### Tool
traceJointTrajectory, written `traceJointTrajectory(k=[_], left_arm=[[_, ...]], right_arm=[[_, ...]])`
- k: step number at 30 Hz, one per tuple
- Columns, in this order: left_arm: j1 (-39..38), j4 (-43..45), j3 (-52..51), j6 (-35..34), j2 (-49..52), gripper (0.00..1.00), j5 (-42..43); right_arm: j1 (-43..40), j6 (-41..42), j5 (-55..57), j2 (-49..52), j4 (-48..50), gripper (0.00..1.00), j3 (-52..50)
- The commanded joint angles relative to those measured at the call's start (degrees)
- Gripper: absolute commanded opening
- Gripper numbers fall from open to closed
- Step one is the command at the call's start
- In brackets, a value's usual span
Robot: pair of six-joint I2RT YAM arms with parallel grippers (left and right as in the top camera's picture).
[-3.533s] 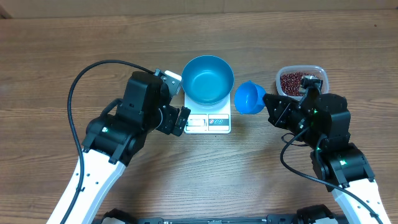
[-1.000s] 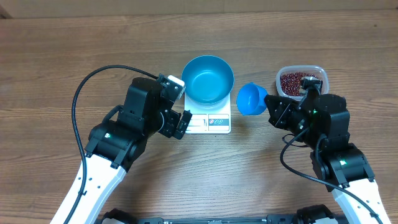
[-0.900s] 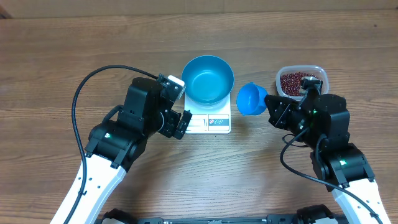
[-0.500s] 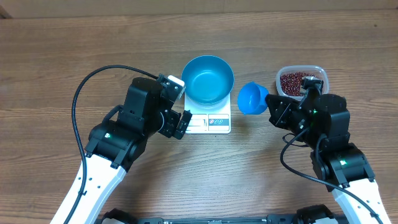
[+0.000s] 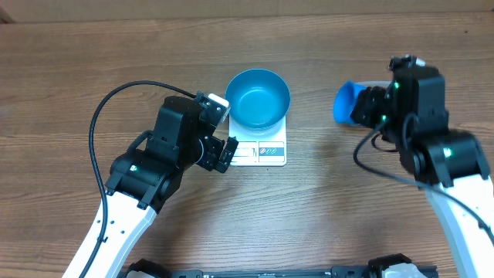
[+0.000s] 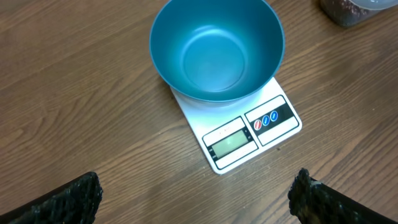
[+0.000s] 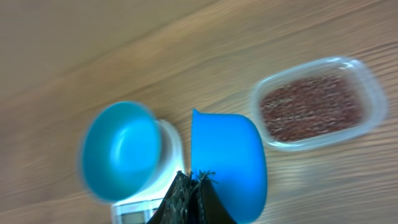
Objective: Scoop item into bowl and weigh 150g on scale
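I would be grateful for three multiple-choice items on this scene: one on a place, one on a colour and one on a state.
1. Where does the bowl stand?
A. on the scale
B. on bare wood
C. on a tray

2. What colour is the scoop in the right gripper?
A. white
B. red
C. blue

3. How is the left gripper?
A. shut on the bowl
B. open, holding nothing
C. shut on a spoon

Answers:
1 A: the white scale shows under the bowl.
2 C: the right wrist view shows it bright blue.
3 B: its fingers stand far apart.
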Motion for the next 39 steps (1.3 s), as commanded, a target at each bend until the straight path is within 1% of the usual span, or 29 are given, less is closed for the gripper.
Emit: traceJointTrajectory(k=[1, 6, 12, 25, 28, 29, 30, 35, 36, 38, 39], left_arm=[[-0.02, 0.02, -0.52, -0.92, 0.24, 0.99, -0.37], [-0.02, 0.02, -0.52, -0.92, 0.22, 1.0, -0.37], [-0.02, 0.0, -0.52, -0.92, 0.22, 1.0, -0.37], [-0.07, 0.04, -0.52, -0.94, 0.22, 0.99, -0.17], [-0.07, 0.76, -0.52, -0.96, 0.44, 0.99, 2.58], [-0.07, 1.53, -0.52, -0.94, 1.07, 1.0, 5.73], [-0.09, 1.84, -0.52, -0.94, 1.57, 1.0, 6.93], [-0.11, 2.71, -0.52, -0.94, 5.99, 1.0, 7.96], [-0.11, 2.93, -0.52, -0.92, 6.91, 0.95, 8.37], [-0.22, 3.61, -0.52, -0.9, 9.22, 0.57, 8.74], [-0.39, 3.93, -0.52, -0.9, 10.19, 0.43, 8.7]], right_arm=[[0.22, -2.99, 11.63, 4.02, -2.91, 0.04, 5.03], [0.22, -4.17, 17.03, 8.46, -4.76, 0.04, 6.4], [0.22, -4.81, 14.05, 9.79, -4.5, 0.04, 6.4], [0.22, -4.85, 14.05, 9.75, -3.96, 0.04, 6.45], [0.22, -5.03, 14.23, 9.75, -3.54, 0.04, 6.47], [0.22, -5.01, 14.23, 9.75, -3.06, 0.04, 6.47], [0.22, -5.01, 14.23, 9.75, -2.82, 0.04, 6.47], [0.22, -5.01, 14.23, 9.75, -2.49, 0.04, 6.47], [0.22, -5.01, 14.21, 9.75, -2.49, 0.04, 6.47], [0.22, -4.98, 14.23, 9.75, -2.45, 0.04, 6.47], [0.22, -4.98, 14.23, 9.75, -2.47, 0.04, 6.47]])
